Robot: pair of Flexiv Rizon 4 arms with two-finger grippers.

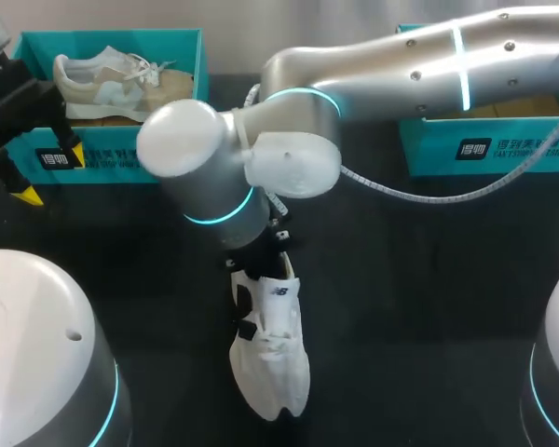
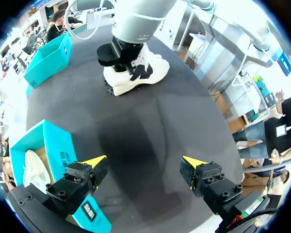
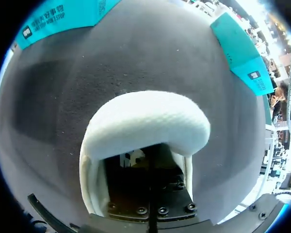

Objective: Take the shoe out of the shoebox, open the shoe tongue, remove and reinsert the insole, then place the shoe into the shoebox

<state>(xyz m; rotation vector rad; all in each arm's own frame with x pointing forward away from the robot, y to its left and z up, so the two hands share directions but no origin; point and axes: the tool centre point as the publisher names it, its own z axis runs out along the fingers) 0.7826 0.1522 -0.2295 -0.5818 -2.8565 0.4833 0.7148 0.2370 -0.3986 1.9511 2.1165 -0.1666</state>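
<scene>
Shoe (image 1: 270, 358), white with black logo, swallows right hand (image 3: 150, 179), grip unseen; left hand (image 2: 144, 162) apart.

right arm (image 1: 219, 186) hides heel of white shoe (image 1: 275, 363).

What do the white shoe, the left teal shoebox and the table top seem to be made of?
The white shoe looks like soft mesh fabric: the right wrist view shows a fine woven texture on its padded part. The left teal shoebox seems matte cardboard, with thin flat walls. The table top looks like a dark, dull, grainy mat, perhaps rubber.
</scene>
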